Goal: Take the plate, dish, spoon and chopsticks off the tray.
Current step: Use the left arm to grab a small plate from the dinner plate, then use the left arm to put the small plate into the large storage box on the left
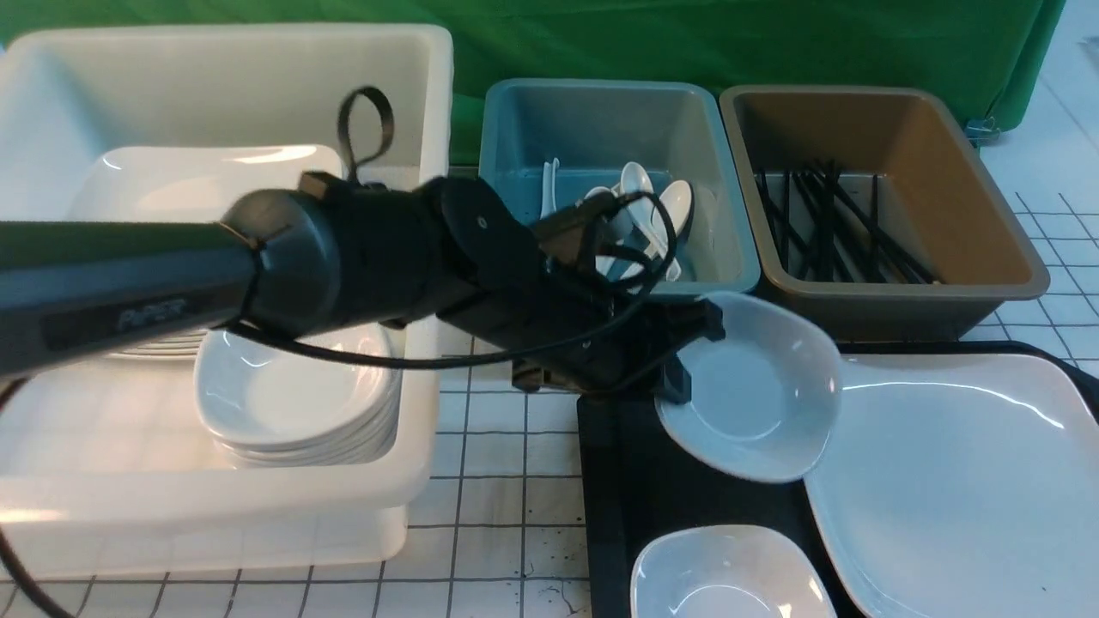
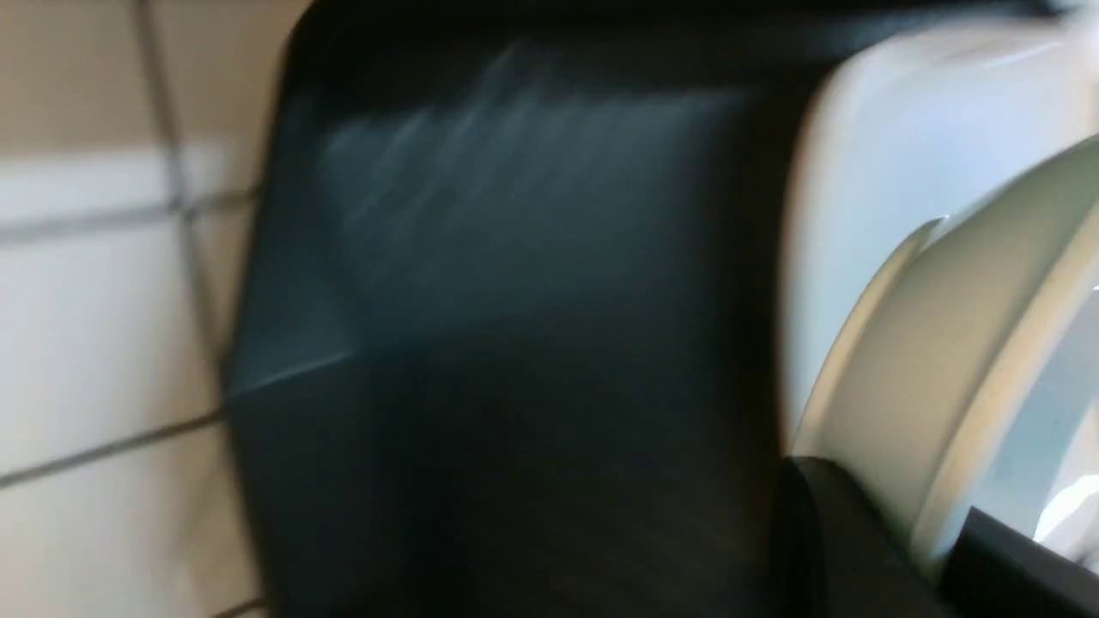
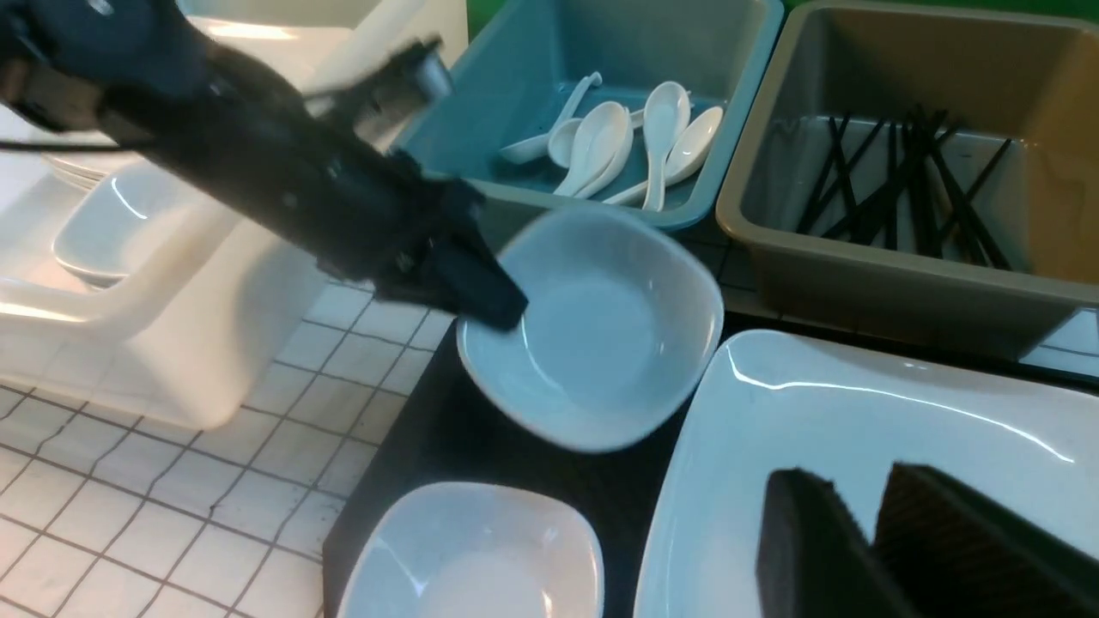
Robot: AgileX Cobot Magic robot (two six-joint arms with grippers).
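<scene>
My left gripper point(image 1: 687, 360) is shut on the rim of a small white dish point(image 1: 755, 386) and holds it tilted above the black tray point(image 1: 618, 463). In the left wrist view my fingers point(image 2: 824, 498) pinch the dish's rim point(image 2: 936, 343) over the tray point(image 2: 515, 343). The large white plate point(image 1: 962, 481) lies on the tray's right side. My right gripper point(image 3: 859, 485) hovers over the plate point(image 3: 859, 403), jaws part open and empty. A second small dish point(image 1: 730, 575) sits at the tray's near edge. No spoon or chopsticks show on the tray.
A blue tub point(image 1: 601, 90) holds white spoons point(image 1: 652, 206). A brown tub point(image 1: 987, 215) holds black chopsticks point(image 1: 833, 223). A big white tub point(image 1: 215, 506) on the left holds stacked dishes point(image 1: 292, 395) and plates point(image 1: 197, 180). The tabletop has a grid pattern.
</scene>
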